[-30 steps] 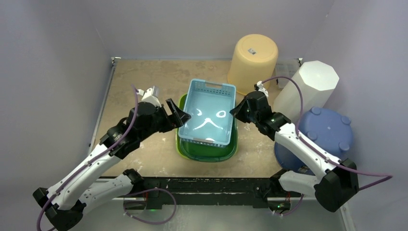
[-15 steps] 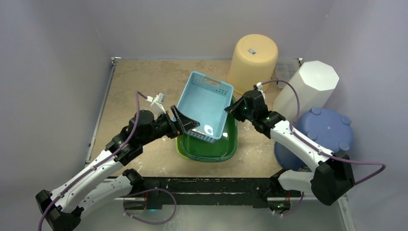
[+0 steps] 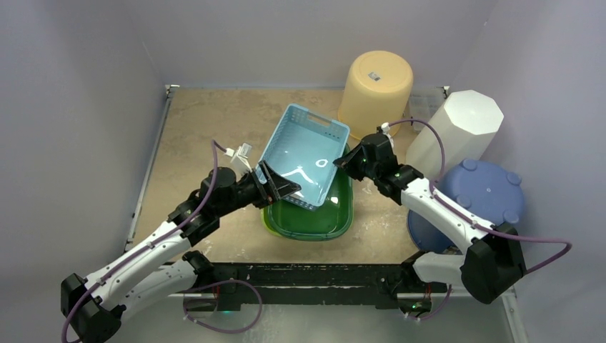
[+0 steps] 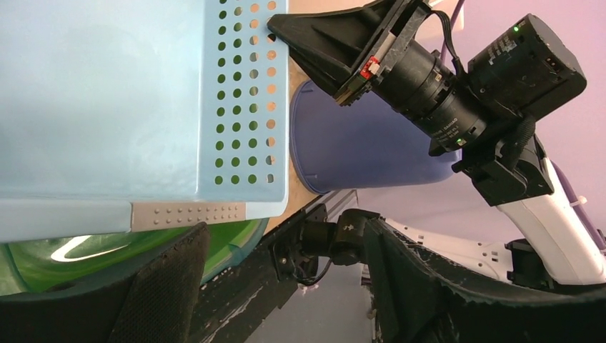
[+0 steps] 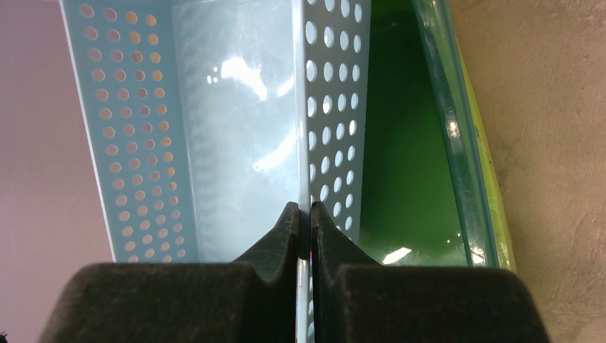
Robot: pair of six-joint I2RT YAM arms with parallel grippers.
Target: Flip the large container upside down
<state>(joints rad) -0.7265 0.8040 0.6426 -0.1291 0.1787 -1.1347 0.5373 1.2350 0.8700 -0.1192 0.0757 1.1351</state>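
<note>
**Basket tilted over the tub**

I see the blue basket (image 3: 306, 153) held at a slant above the green tub (image 3: 341, 211), its open side still facing up toward the camera. My right gripper (image 5: 304, 214) is pinched tight on the basket's perforated right wall. My left gripper (image 3: 280, 187) has its jaws spread wide at the basket's near-left corner; I cannot tell if it touches.
</note>
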